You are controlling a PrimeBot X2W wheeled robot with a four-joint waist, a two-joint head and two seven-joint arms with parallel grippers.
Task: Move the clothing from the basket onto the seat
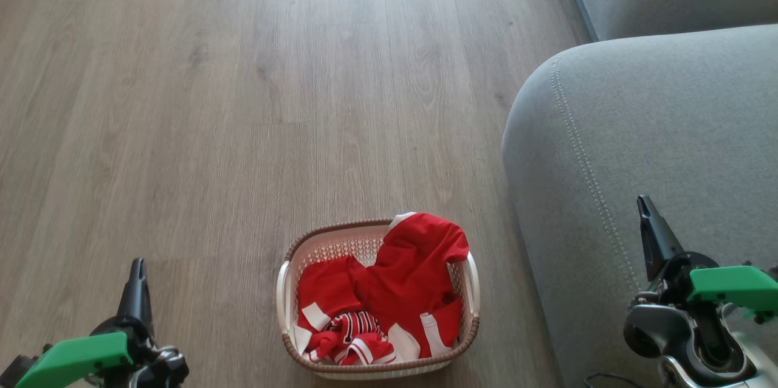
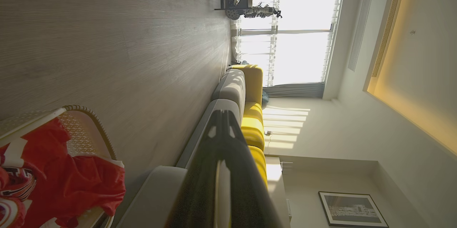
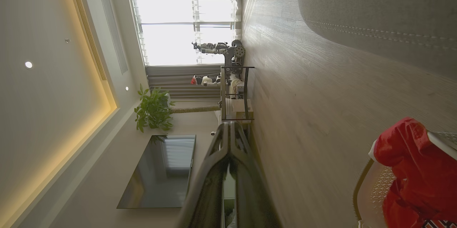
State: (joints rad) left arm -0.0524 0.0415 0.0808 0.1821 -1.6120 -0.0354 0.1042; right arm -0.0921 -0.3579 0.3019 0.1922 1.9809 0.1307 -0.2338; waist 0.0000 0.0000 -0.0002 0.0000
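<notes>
1. The wooden floor [image 1: 243, 102] takes up most of the head view, with pale grey-brown planks running away from the robot.
2. The seat [image 1: 668, 132], a grey sofa cushion with a rounded edge and a double line of stitching, stands at the right side of the floor.
3. The basket [image 1: 334, 231] sits on the floor near the seat's edge, with a strip of floor between them. It is cream with perforated sides, a brown rim and a handle on each side.
4. The clothing [image 1: 407, 278] lies crumpled inside the basket and covers most of its inside. The red fabric rises over the far right rim. A piece with black-and-white striped edging [image 1: 355, 322] lies toward the near side, among bits of white trim.
5. The left gripper [image 1: 138, 266] hangs over the floor at the lower left, well apart from the basket. Its fingers are clenched together on nothing.
6. The right gripper [image 1: 644, 205] is at the lower right, in front of the seat. Its fingers are also pressed together and empty.
</notes>
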